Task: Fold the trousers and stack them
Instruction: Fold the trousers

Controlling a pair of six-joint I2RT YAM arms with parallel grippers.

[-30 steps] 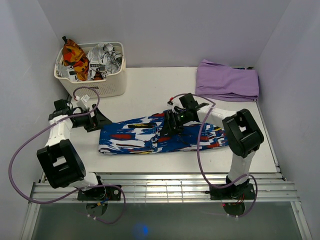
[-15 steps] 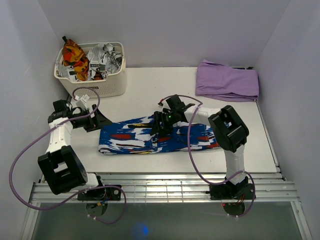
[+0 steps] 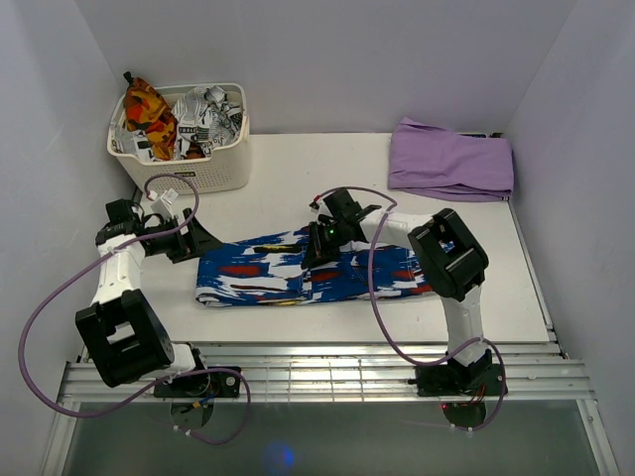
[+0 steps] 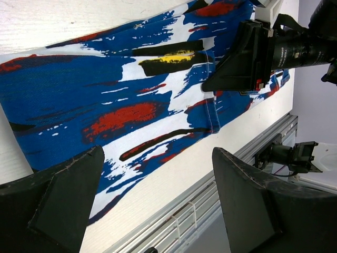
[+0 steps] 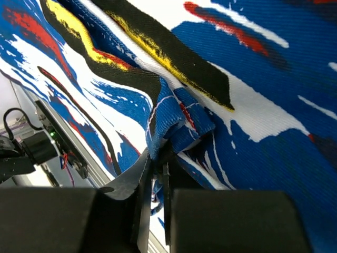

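Trousers [image 3: 258,270] lie flat, stretched lengthwise on table [image 3: 288,188], between both grippers. Right gripper [image 5: 158,166] sits at their middle, fingers pinched together on raised fold of blue cloth. Right arm [image 3: 397,230] reaches across trousers' right half. Left gripper [image 4: 158,195] sits just off trousers' left end, jaws spread wide, holding nothing, cloth lying ahead of fingers. Behind left gripper: white basket [image 3: 226,167] heaped with orange-red and black-and-white clothes. Well apart from right gripper, at far right corner: folded lilac garment [image 3: 451,164].
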